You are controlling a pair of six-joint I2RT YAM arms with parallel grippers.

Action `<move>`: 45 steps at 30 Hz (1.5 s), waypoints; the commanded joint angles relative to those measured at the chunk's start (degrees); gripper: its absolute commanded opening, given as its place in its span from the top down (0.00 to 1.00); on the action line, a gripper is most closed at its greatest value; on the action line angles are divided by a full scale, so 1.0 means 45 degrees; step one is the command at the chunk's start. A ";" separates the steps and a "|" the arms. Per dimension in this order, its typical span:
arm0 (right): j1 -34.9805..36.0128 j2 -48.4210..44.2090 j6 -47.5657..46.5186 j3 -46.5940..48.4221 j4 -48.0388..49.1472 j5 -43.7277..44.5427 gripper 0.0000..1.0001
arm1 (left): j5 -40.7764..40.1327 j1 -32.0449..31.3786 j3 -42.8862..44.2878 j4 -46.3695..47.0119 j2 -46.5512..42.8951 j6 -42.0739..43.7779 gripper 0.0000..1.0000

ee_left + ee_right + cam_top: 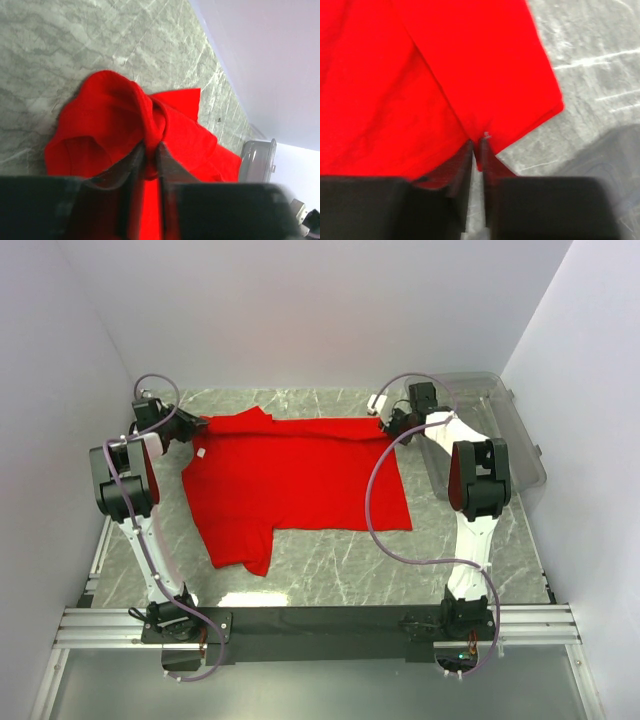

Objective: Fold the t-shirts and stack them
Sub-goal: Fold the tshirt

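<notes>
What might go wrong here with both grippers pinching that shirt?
The right gripper pinches only the edge of the t-shirt; it may slip out. The left gripper holds a bunched wad, so the fold could come out crooked. The clear bin beside the right arm might get bumped.

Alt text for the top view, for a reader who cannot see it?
A red t-shirt lies mostly flat on a marble table, the left claw and right claw at its far corners. A clear bin sits far right.
</notes>
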 commanded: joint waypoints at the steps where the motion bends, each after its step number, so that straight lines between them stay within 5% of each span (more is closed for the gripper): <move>1: 0.0058 -0.0721 -0.1078 0.0073 -0.1021 -0.0314 0.77 | 0.0340 0.0176 -0.0460 0.1017 -0.1025 0.0284 0.76; 2: 0.0058 -0.0760 -0.1275 0.0131 -0.1469 -0.0353 0.65 | 0.0379 0.0195 -0.0655 0.1175 -0.1181 0.0439 0.63; 8: -0.0254 -0.1559 -0.1278 0.0288 -0.1767 -0.1387 0.50 | -0.1161 0.0215 -0.2081 0.1587 -0.3309 0.1744 0.49; 17: -0.0060 -0.2069 0.1298 0.0991 -0.2137 -0.3321 0.48 | -0.1107 0.0138 -0.0913 0.0670 -0.3255 0.1906 0.32; 28: 0.0292 -0.2265 0.3254 0.0561 -0.1883 -0.3713 0.47 | 0.1552 -0.0507 0.2038 0.0784 0.0085 0.0405 0.38; 45: 0.0273 -0.2850 0.3723 -0.0649 -0.1610 -0.4123 0.47 | -0.1709 -0.1484 0.5415 -0.2722 0.2547 0.0869 0.40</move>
